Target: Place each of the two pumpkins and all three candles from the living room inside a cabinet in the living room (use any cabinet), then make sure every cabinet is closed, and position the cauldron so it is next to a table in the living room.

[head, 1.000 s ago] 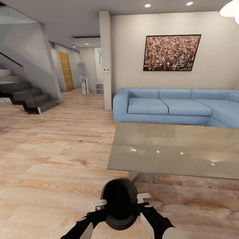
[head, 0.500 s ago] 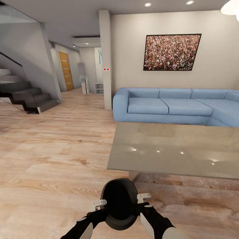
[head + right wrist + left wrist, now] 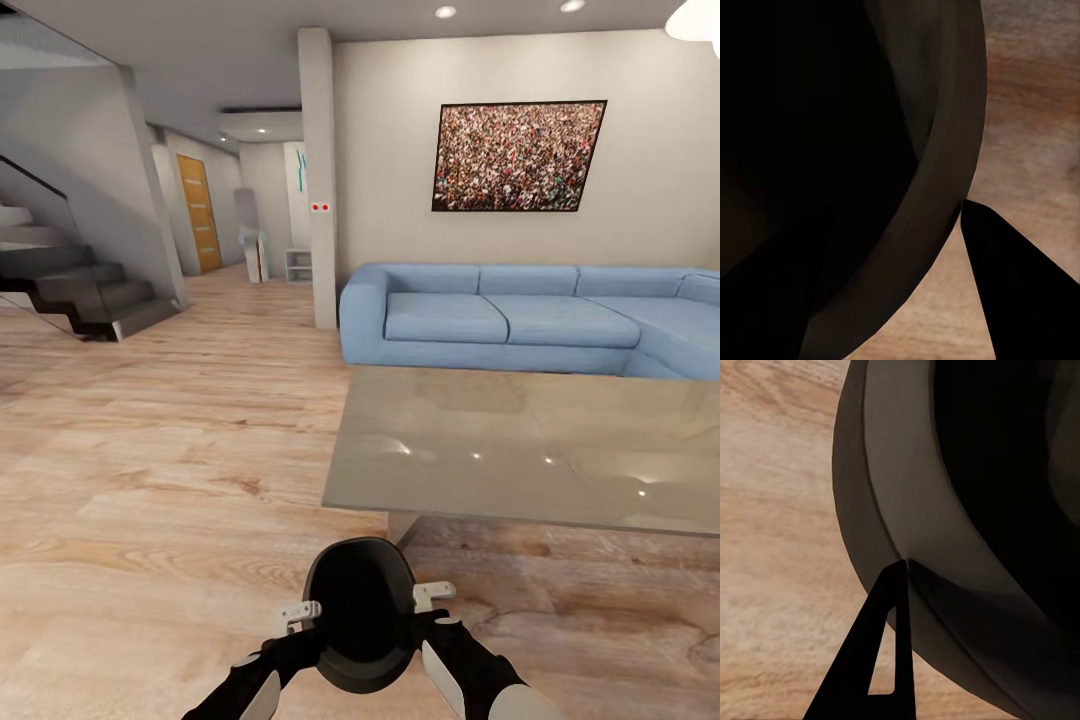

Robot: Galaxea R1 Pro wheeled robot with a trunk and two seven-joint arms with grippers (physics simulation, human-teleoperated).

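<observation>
Low down at 6 o'clock in the head view, a black cauldron [image 3: 358, 612] sits between the two arms. The left claw [image 3: 298, 616] is at the pot's 9 o'clock side and the right claw [image 3: 433, 596] is at its 3 o'clock side. Each claw touches the rim of the pot. I cannot tell if the claws are pinched tight on the rim, because the pot hides one finger of each.

In the left wrist view, a dark finger [image 3: 881, 649] has its tip against the outside wall of the cauldron [image 3: 915, 510], with the wood floor [image 3: 772, 547] behind it. In the right wrist view, one finger [image 3: 1020, 292] lies outside the rim of the cauldron [image 3: 945, 150].

The pot is over the wood floor [image 3: 150, 500], near the front left corner of a shiny grey tabletop [image 3: 530, 450]. That corner lies at about 11 o'clock from the pot. Past the tabletop, at 12 o'clock, there is a long blue sofa [image 3: 520, 320] against the wall, with a picture [image 3: 518, 157] hung above it. Dark stairs [image 3: 80, 285] are at 10 o'clock, and an orange door [image 3: 200, 213] is far back.
</observation>
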